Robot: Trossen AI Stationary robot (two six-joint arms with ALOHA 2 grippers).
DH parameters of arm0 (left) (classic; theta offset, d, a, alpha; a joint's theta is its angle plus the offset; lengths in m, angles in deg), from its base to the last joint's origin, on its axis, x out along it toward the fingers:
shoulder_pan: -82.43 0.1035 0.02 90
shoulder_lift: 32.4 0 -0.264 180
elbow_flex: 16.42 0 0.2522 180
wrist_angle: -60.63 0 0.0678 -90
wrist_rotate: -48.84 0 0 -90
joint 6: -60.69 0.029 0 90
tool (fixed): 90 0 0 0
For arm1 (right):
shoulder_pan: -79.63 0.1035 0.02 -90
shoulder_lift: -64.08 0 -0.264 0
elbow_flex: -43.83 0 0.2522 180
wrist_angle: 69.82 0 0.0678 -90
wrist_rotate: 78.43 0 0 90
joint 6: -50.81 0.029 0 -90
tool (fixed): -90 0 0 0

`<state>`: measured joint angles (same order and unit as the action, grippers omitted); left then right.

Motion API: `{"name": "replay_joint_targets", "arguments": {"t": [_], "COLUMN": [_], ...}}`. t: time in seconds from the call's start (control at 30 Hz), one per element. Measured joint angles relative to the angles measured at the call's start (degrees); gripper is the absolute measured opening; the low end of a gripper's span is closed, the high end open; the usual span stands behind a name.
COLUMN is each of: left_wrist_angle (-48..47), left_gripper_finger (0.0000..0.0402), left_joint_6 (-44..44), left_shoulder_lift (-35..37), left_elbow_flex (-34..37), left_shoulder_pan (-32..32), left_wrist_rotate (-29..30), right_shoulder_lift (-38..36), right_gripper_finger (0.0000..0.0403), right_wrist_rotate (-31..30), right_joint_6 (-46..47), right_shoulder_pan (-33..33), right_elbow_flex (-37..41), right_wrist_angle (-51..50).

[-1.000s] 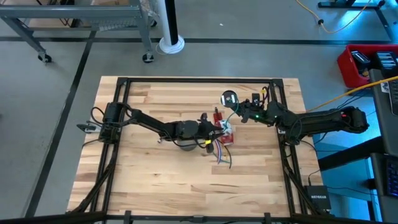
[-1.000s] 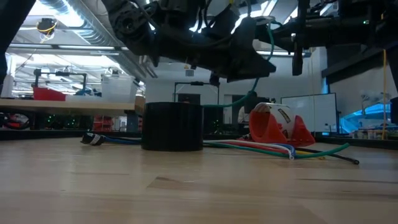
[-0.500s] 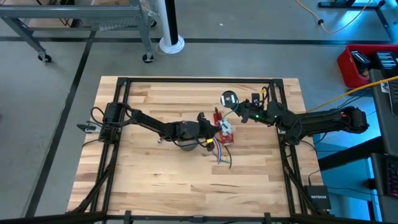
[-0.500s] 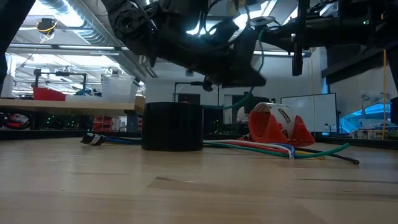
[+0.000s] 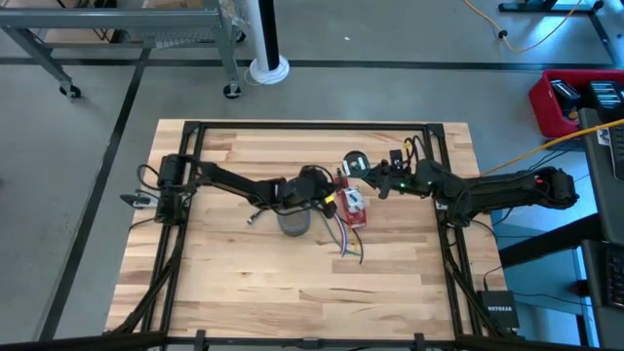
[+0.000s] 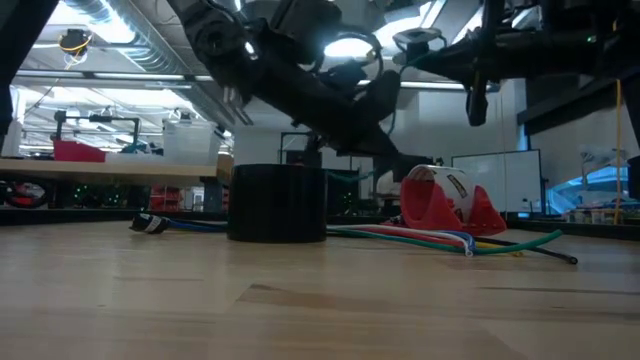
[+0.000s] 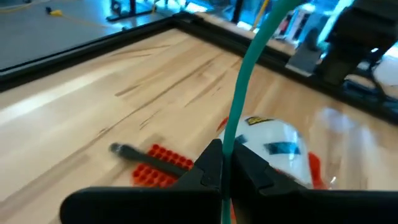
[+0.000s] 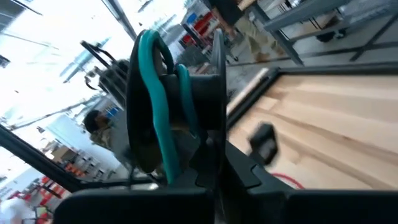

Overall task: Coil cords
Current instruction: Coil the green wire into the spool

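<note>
A thin green cord (image 7: 245, 81) runs straight from my left gripper (image 7: 224, 155) toward a small round coil of the same cord (image 8: 155, 118) at my right gripper (image 8: 211, 152). In the high view the coil (image 5: 353, 162) is above the table's far middle. My right gripper (image 5: 369, 172) is just right of it and my left gripper (image 5: 334, 195) is near the red tape dispenser (image 5: 353, 207). Both grippers are shut on the cord. Several loose coloured cords (image 5: 347, 242) lie flat on the table. My left gripper pinches the green cord's straight run (image 7: 231, 134) between its two fingertips, with the fingers across the cord. The cord is clear of the table and runs straight on toward the coil. My right gripper is shut on the cord coil, fingers (image 8: 214, 165) meeting under the loops (image 8: 184, 93). The coil stands on edge, clear of the table. The exact place of contact is hidden by the fingers.
A dark round cylinder (image 5: 294, 222) stands on the table on the near side of my left arm, also in the low view (image 6: 277, 203). The red dispenser with a white tape roll (image 7: 273, 142) sits under both grippers. A red toothed piece (image 7: 158, 169) lies beside it.
My left gripper has gone toward the table's far edge with the green cord, uncovering the dark cylinder in the high view. My right gripper has shifted a little toward the table's near edge with the coil. My left gripper has closed; my right stays shut.
</note>
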<state>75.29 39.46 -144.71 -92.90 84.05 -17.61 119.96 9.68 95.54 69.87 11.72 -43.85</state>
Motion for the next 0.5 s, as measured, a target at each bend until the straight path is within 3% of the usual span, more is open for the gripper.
{"name": "replay_joint_targets", "arguments": {"t": [0.27, 0.5], "left_wrist_angle": [-22.37, -29.71], "left_gripper_finger": [0.0001, 0.0000], "left_joint_6": [0.53, 0.77], "left_shoulder_lift": [8.71, 13.58], "left_elbow_flex": [0.00, 0.00], "left_shoulder_pan": [1.20, 5.64], "left_wrist_rotate": [7.54, 7.69], "right_shoulder_lift": [-0.88, -0.91], "right_gripper_finger": [0.0003, 0.0003], "right_wrist_rotate": [-1.64, -2.87], "right_joint_6": [-0.07, -0.15], "right_shoulder_pan": [0.00, 0.00], "right_elbow_flex": [0.00, 0.02], "right_wrist_angle": [-4.18, -7.89]}}
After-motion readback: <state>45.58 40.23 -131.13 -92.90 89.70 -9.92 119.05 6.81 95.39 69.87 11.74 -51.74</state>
